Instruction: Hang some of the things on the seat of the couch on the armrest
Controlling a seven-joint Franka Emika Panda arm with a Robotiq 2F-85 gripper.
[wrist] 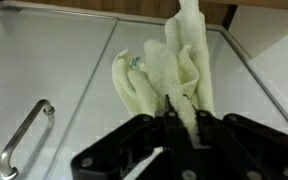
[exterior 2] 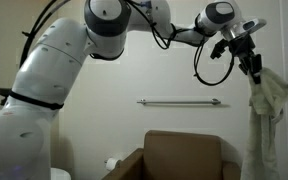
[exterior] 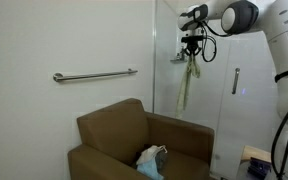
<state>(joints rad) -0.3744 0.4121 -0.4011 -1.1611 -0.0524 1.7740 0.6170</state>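
Cloth (exterior: 187,85), pale and yellowish, hangs in long folds high in the air, pinched at its top end by the gripper (exterior: 192,50). The wrist view shows it best: the black fingers (wrist: 134,140) are closed on the bunched fabric (wrist: 169,65), which trails away from them in several limp strips. In both exterior views the cloth (exterior 2: 267,95) dangles freely, touching nothing else, its lower end level with the brown couch (exterior: 124,130) and over towards its right side. Its lower end is close to the armrest (exterior: 184,130).

On the seat of the couch lies a second bundle (exterior: 152,160), white and light blue, crumpled near the backrest.

A metal rail (exterior: 94,75) runs level along the white wall above and to the left of the couch back; it also shows behind the couch (exterior 2: 184,155) as a bar (exterior 2: 179,101) on the far wall. To the right stands a glass door (exterior: 246,60) with a long handle (exterior: 235,80), just behind the hanging cloth. The white arm (exterior 2: 104,25) reaches across from the left, stretched out high, with the gripper (exterior 2: 254,70) at its far right end.
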